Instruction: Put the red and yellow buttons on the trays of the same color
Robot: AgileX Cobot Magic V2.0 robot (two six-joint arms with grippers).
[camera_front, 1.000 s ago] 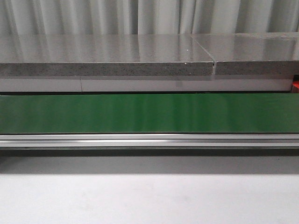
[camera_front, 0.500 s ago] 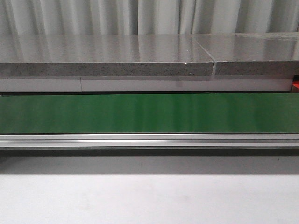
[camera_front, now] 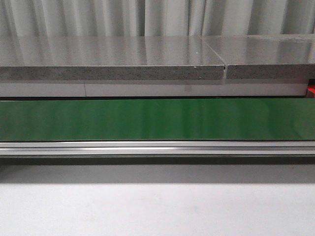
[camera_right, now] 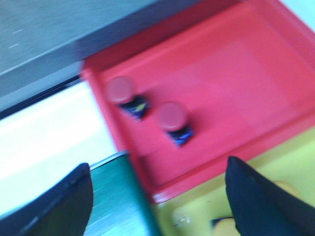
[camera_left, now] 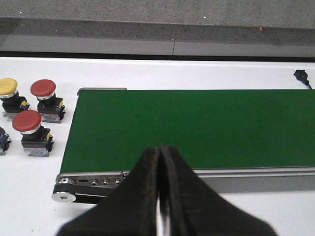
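Grey curtain [camera_front: 98, 17] out back, stone slab [camera_front: 108, 59] under it, then green belt [camera_front: 157, 119] across a white table [camera_front: 157, 206]. Red tray [camera_right: 221, 83] holds two red buttons [camera_right: 170, 118], yellow tray [camera_right: 275, 177] touching it. Right gripper [camera_right: 157, 196] spread wide, left gripper [camera_left: 160, 162] pressed together on nothing, loose buttons [camera_left: 27, 123] off the belt's end

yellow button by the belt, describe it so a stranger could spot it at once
Find the green belt and go to its end where buttons stand on the white table. The yellow button is farther from the belt than the red button beside it; its cap alone is yellow.
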